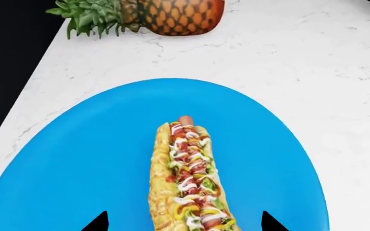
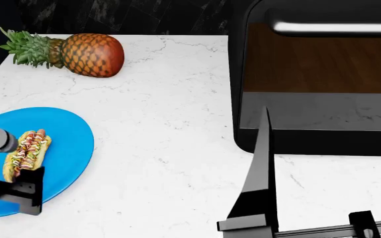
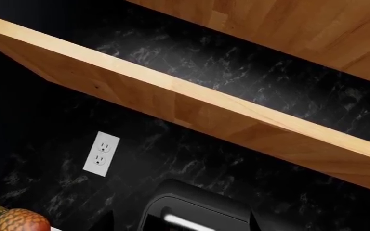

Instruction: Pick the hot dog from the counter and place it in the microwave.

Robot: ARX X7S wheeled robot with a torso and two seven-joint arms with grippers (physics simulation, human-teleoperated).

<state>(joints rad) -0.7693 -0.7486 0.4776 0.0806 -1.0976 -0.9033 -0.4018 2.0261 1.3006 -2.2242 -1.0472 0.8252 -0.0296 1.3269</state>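
The hot dog (image 1: 188, 178) lies on a round blue plate (image 1: 75, 159) on the white marble counter (image 1: 300, 57). My left gripper (image 1: 185, 222) is open, with one black fingertip on each side of the bun, close over it. In the head view the hot dog (image 2: 26, 153) is at the far left, with the left gripper (image 2: 13, 167) straddling its near end. The black microwave (image 2: 238, 74) with its silver bar handle (image 2: 336, 27) fills the right side. My right gripper (image 2: 329, 111) is open and empty, raised in front of the open microwave.
A pineapple (image 2: 91, 54) lies on its side at the counter's (image 2: 177, 124) far left corner. The right wrist view shows wooden shelves (image 3: 172, 96), a dark marble wall with a white outlet (image 3: 101, 154), and the microwave top (image 3: 191, 211).
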